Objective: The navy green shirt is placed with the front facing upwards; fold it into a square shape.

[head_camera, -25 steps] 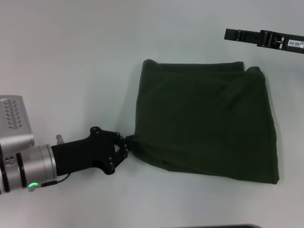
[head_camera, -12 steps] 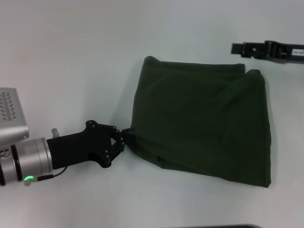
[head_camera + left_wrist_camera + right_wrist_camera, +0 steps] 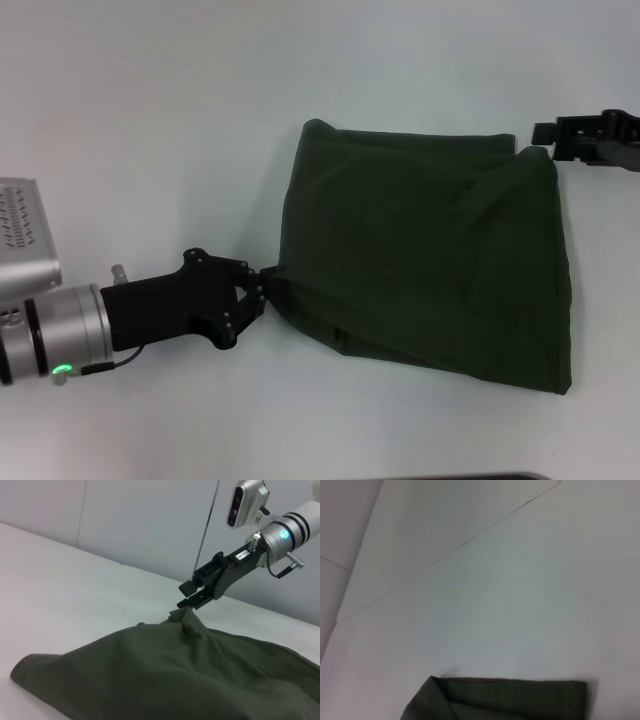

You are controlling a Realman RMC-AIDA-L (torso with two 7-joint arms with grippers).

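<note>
With the left claw (image 3: 262, 292) pinching the folded navy green shirt's (image 3: 420, 260) near-left corner and the right claw (image 3: 192, 600) open at its far-right corner, matched pulls would square it.

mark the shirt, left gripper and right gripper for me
shirt (image 3: 430, 260), head view, middle of the folded cloth.
left gripper (image 3: 263, 287), head view, tips shut on the shirt's near-left corner.
right gripper (image 3: 189, 596), left wrist view, tips over the shirt's raised corner.
</note>
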